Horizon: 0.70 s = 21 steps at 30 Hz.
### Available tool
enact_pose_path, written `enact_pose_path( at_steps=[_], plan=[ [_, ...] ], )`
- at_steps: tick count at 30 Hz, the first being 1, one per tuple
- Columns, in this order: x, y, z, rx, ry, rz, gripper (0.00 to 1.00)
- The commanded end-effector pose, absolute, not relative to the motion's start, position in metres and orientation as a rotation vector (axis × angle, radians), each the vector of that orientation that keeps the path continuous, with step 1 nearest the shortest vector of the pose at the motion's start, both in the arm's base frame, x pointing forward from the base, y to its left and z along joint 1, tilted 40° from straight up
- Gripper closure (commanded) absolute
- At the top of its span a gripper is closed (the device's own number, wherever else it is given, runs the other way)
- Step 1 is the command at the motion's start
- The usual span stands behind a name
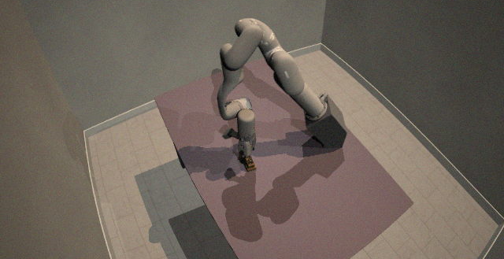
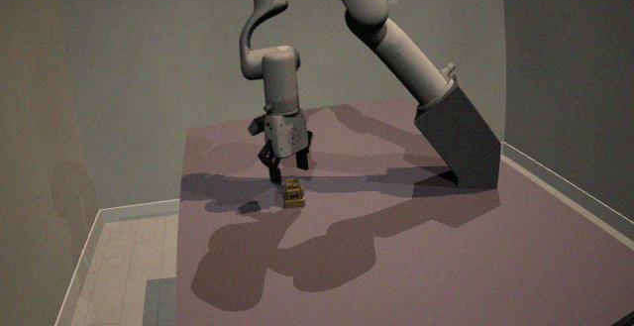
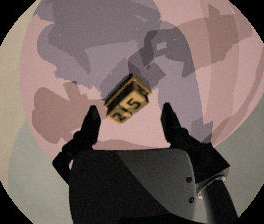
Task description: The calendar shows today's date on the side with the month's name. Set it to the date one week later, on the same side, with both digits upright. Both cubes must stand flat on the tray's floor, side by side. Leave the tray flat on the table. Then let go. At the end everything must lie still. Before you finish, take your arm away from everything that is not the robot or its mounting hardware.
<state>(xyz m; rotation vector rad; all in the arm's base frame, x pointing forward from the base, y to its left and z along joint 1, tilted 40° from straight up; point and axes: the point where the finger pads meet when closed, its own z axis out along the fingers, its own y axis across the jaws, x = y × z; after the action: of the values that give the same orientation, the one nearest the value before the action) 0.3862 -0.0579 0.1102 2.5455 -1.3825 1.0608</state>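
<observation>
Calendar (image 1: 250,164) sat small and yellow on the pink table (image 1: 354,196) in the top view, just near of the wrist, with the gripper (image 1: 244,156) right above it and barely hiding it. No digits could be read from up there.

Outside view next: the gripper (image 2: 288,166) hung just above and a touch left of the calendar (image 2: 293,193), apart from it, jaws spread wide and holding nothing. The tray stood flat on the table (image 2: 396,267), but the cubes were too small to separate.

Wrist view gave what the others could not: the calendar (image 3: 127,99) lay tilted between and beyond the two dark fingers, and its face read what looked like 25.

By my judgement the job had barely begun. Nothing was gripped and the old date stood. The cubes still needed turning, resetting side by side, then release.
</observation>
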Motion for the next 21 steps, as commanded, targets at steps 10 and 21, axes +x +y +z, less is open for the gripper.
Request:
enact_pose_path(
  at_steps=[10,21],
  plan=[
    [0.364,-0.077,0.104,2.598,-1.192,1.040,0.00],
    [0.345,-0.094,0.098,2.626,-1.057,1.022,0.00]
  ],
)
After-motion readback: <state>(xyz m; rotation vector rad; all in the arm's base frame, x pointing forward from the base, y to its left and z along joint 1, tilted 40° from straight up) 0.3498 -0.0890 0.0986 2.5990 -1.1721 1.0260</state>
